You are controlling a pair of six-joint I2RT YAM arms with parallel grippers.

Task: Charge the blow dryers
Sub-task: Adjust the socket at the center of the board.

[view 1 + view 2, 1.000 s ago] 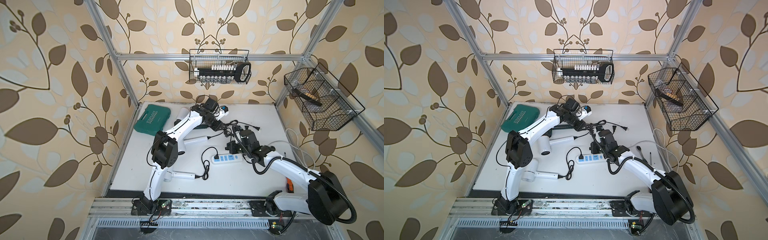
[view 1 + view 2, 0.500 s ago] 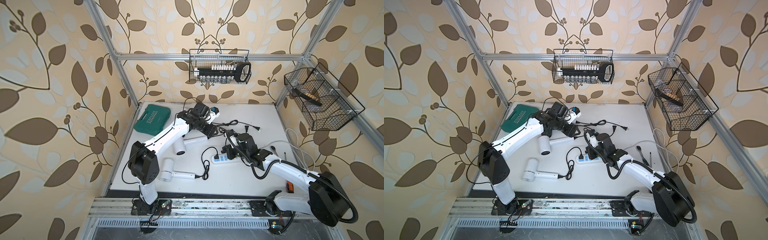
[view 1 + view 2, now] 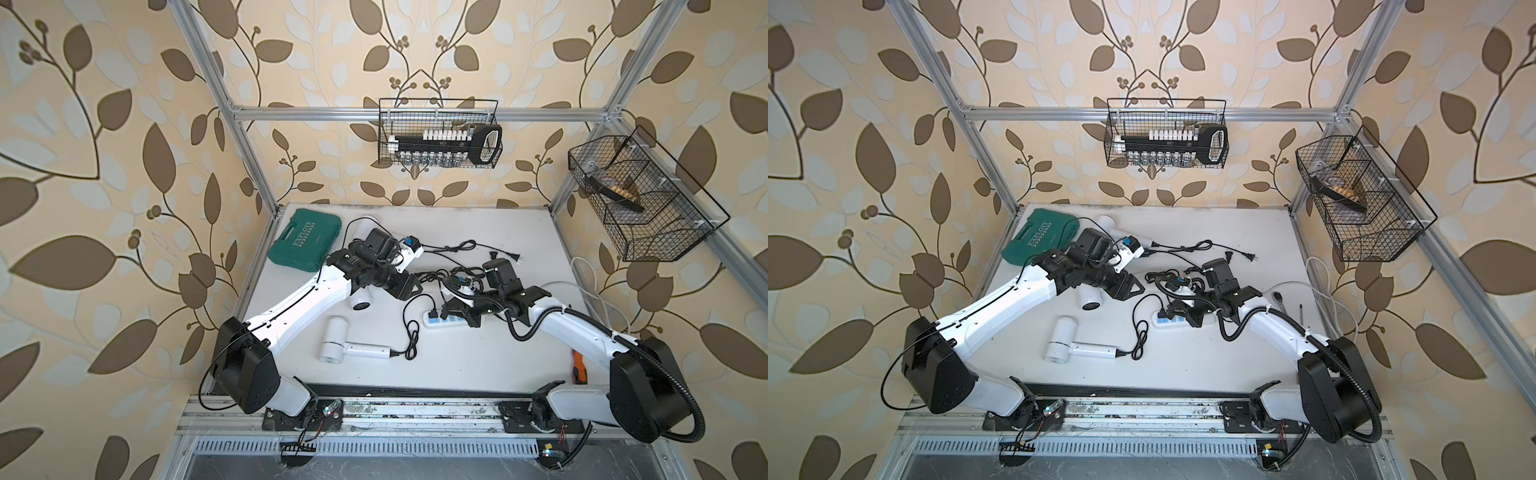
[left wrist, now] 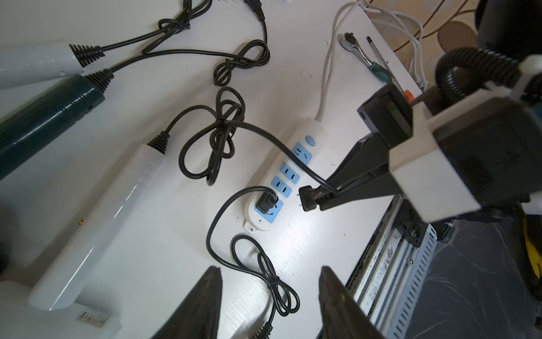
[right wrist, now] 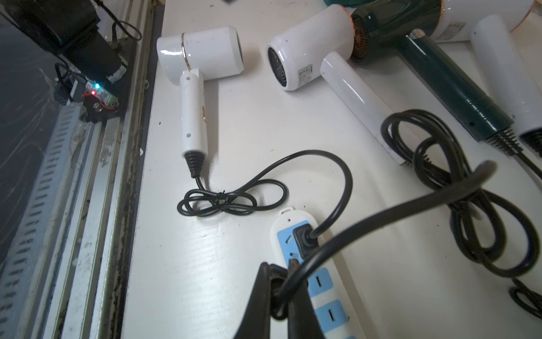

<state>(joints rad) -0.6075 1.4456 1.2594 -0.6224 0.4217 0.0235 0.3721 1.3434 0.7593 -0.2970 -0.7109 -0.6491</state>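
Four blow dryers lie on the white table. In the right wrist view they are a white one [image 5: 205, 55], a second white one [image 5: 308, 64], a dark green one [image 5: 440, 73] and a third white one [image 5: 498, 44]. The first white dryer [image 3: 336, 340] has its plug [image 5: 305, 237] in the end socket of the white power strip [image 3: 446, 322]. My right gripper [image 5: 281, 273] is shut on another black plug [image 4: 306, 199], just above the strip [image 4: 287, 176] beside the neighbouring socket. My left gripper [image 4: 269, 276] hangs open and empty over the table's middle [image 3: 409, 286].
A teal case [image 3: 305, 239] lies at the back left. Tangled black cords [image 3: 449, 274] cross the middle. A ratchet [image 4: 360, 52] and an orange-handled screwdriver lie near the right edge. Two wire baskets [image 3: 440, 133] hang on the walls.
The left arm has swung leftward, drawing its gripper forward from the back. The right gripper has carried the plug slightly forward over the power strip.
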